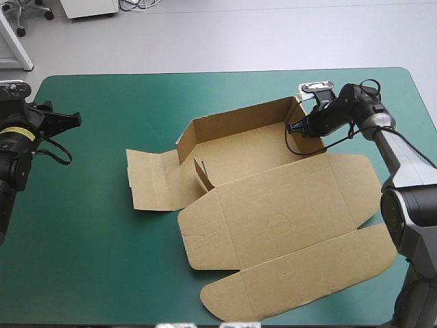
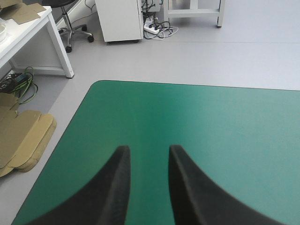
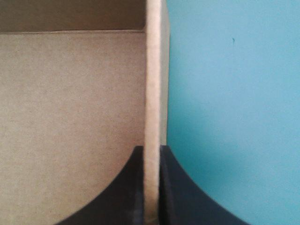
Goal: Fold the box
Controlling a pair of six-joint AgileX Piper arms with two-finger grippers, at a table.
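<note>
Clamped on the edge of the brown box's (image 1: 232,147) raised right wall (image 3: 153,70), the right gripper (image 3: 151,149) has one black finger inside the tray and one outside, over teal-green cover (image 3: 234,93). Left gripper (image 2: 146,151) hangs with fingers apart above bare cover by its left edge, well apart from the box. The box sits mid-cover, its lid (image 1: 287,232) flat toward the near edge.

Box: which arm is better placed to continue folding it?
Right: the right pincer is shut on a side wall of the box; the left pincer is open over teal-green cover, far from it.
</note>
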